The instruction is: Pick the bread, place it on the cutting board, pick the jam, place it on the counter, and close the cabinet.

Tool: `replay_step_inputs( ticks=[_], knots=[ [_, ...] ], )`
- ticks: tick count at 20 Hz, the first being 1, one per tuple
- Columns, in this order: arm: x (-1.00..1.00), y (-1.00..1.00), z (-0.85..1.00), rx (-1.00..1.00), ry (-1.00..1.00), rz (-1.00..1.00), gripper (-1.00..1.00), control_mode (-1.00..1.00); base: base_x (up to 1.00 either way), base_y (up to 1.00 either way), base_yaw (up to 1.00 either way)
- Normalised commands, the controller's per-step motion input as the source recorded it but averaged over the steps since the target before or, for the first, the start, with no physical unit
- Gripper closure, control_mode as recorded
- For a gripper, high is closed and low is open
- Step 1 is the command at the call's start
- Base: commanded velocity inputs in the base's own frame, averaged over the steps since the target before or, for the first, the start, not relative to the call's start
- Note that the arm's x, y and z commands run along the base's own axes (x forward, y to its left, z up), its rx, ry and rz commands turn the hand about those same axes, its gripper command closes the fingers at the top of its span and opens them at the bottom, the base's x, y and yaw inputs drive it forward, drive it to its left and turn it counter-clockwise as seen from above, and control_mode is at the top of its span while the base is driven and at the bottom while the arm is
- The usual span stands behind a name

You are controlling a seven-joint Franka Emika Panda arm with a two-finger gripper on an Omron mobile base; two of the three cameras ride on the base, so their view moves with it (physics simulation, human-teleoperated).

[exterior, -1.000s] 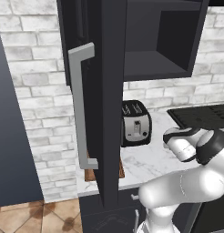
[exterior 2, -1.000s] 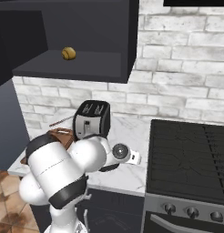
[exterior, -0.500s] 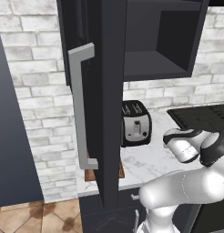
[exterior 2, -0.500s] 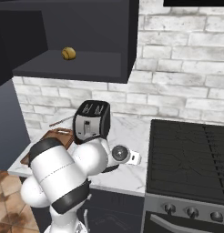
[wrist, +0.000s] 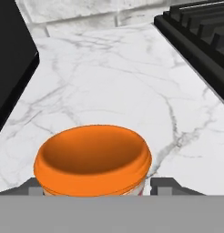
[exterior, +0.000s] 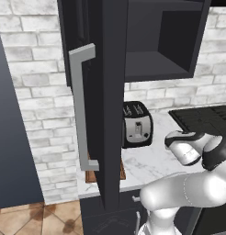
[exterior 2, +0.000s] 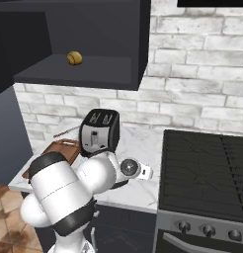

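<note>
Round glossy orange jam jar [wrist: 93, 159] is seen on veined white marble desk [wrist: 132, 91]; claw [wrist: 96, 186] fingertips flank it, grip cannot be told.

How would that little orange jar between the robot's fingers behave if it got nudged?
The jam jar looks rigid, so it would probably slide rather than squash. It looks squat and wide-topped, so tipping seems unlikely, though on its side its round body could roll. The marble counter looks smooth, so a light push may send it skating.
</note>
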Motion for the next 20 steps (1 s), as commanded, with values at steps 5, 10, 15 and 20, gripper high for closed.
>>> replay_step_inputs(
  ticks=[5,10,15,20],
  knots=[
    [-0.49,0.0,0.0,0.0,0.0,0.0,-1.0,-1.0,0.0,0.0,0.0],
    [-0.41,0.0,0.0,0.0,0.0,0.0,-1.0,-1.0,0.0,0.0,0.0],
    [-0.22,0.0,0.01,0.0,0.0,0.0,-1.0,-1.0,0.0,0.0,0.0],
    [-0.15,0.0,0.17,0.0,0.0,0.0,-1.0,-1.0,0.0,0.0,0.0]
  ],
)
